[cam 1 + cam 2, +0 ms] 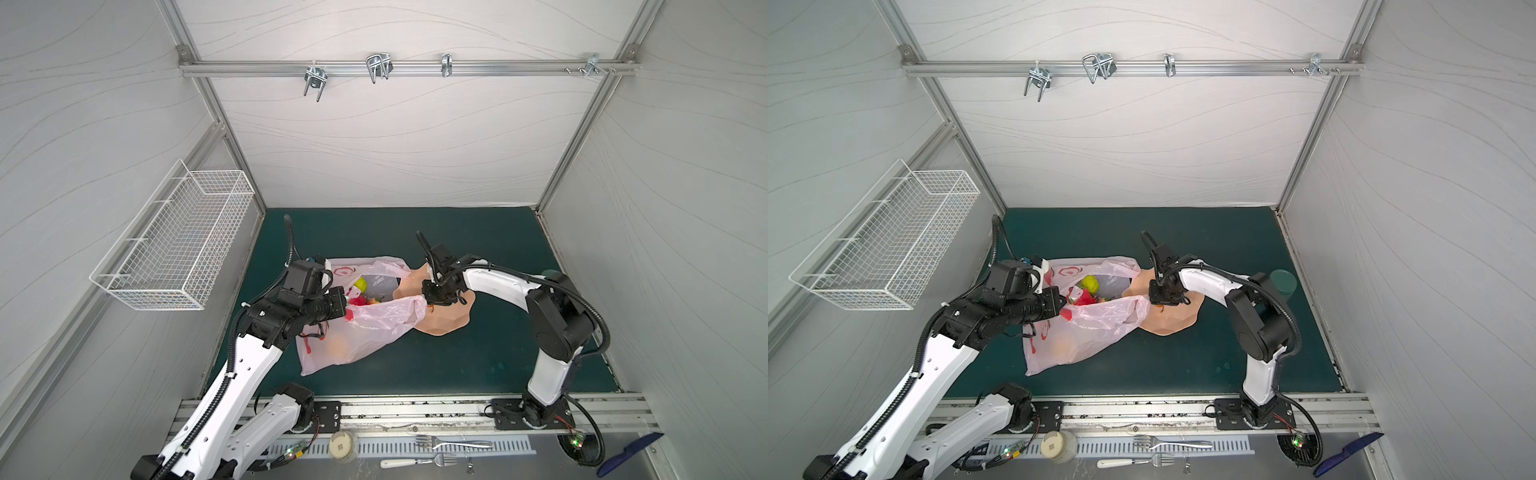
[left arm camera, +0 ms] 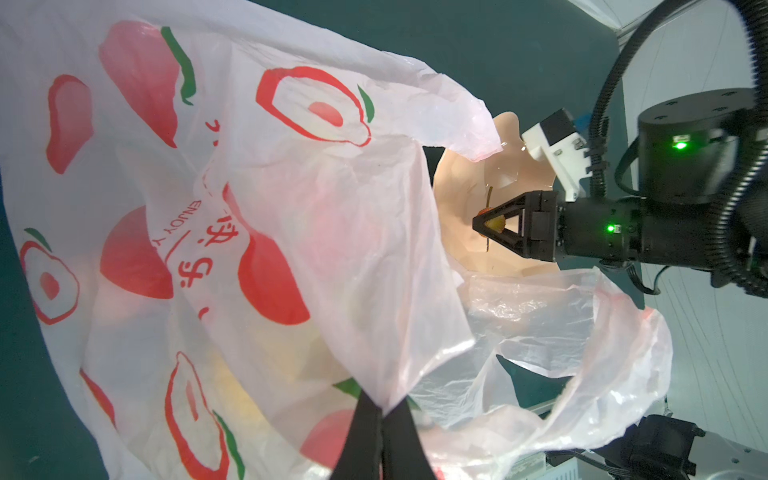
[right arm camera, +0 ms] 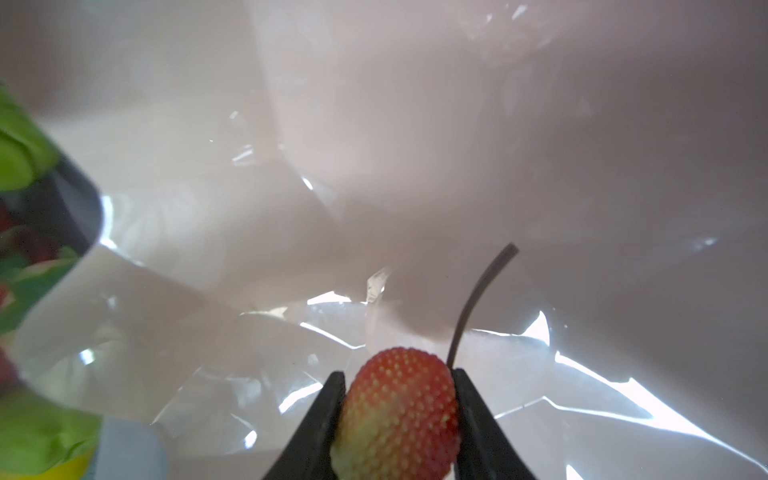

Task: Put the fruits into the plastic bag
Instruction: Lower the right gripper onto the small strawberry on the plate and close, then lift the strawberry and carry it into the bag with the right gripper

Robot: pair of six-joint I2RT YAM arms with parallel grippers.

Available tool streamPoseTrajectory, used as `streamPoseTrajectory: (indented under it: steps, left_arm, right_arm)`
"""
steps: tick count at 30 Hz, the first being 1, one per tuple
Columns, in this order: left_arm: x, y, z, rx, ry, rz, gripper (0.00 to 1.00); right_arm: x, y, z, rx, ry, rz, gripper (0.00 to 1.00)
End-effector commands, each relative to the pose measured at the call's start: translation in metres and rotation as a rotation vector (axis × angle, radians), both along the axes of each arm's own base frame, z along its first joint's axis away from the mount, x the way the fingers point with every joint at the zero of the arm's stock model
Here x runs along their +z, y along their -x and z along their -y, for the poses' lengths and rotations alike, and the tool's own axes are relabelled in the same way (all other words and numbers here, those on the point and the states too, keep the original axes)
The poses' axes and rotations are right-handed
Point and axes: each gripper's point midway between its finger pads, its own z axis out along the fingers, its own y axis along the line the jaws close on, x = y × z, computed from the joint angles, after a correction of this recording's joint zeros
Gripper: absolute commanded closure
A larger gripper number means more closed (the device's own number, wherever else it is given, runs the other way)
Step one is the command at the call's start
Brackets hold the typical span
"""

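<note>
The step in hand is the carrying of one fruit. The right gripper (image 3: 398,374) is clamped on a single red strawberry (image 3: 399,415), its fingers pressing the berry's two sides, and a thin dark stem curves up just beside one finger. In both top views this gripper hangs over the peach bowl (image 1: 449,322), whose glossy facets fill the wrist view behind the berry. Whether the berry touches the bowl cannot be told.

The left gripper (image 2: 380,409) is pinched tight on an edge of the plastic bag (image 1: 374,328). It lifts the edge so the mouth gapes between the two grippers, just beside the right one on the side toward the left arm.

The next move, by the look of it, calls for lifting the strawberry clear of the bowl rim and of the loose bag edge lying against it. The berry then has to travel across to the open mouth before it is let go. The film is limp, so the left gripper's pinch has to hold.

Counted: one bag, one bowl, one strawberry in the grasp. Inside the mouth, beyond the left gripper's tips, show one yellow-green fruit (image 1: 1090,283) and one red fruit with green leaves (image 1: 1081,297). A pale orange shape (image 1: 338,347) shows through the film, nearer the arm bases than the left gripper — the full count inside is hidden. No other fruit shows in the bowl. One green-lidded jar (image 1: 1282,282) stands behind the right arm on the table (image 1: 478,365).
</note>
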Motion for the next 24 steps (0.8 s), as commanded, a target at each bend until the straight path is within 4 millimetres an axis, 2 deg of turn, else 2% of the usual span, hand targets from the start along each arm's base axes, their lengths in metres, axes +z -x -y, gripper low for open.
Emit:
streamPoseTrajectory:
  steps: [1, 9, 16, 18, 24]
  left_arm:
    - [0.01, -0.008, 0.005, -0.008, 0.026, 0.048, 1.0]
    - [0.009, -0.009, 0.006, -0.011, 0.028, 0.046, 1.0]
    - [0.01, -0.009, 0.007, -0.011, 0.031, 0.047, 1.0]
    - [0.01, -0.009, 0.007, -0.01, 0.03, 0.047, 1.0]
    - [0.009, -0.009, 0.006, -0.008, 0.032, 0.046, 1.0]
  right_arm:
    - [0.028, 0.0, 0.0, 0.003, -0.045, 0.037, 0.85]
    - [0.053, -0.005, 0.001, -0.018, -0.097, 0.066, 0.86]
    - [0.07, -0.004, -0.009, -0.007, -0.168, 0.055, 0.86]
    - [0.076, -0.001, -0.015, -0.001, -0.209, 0.045, 0.86]
    - [0.098, 0.02, -0.048, -0.003, -0.482, -0.077, 0.86]
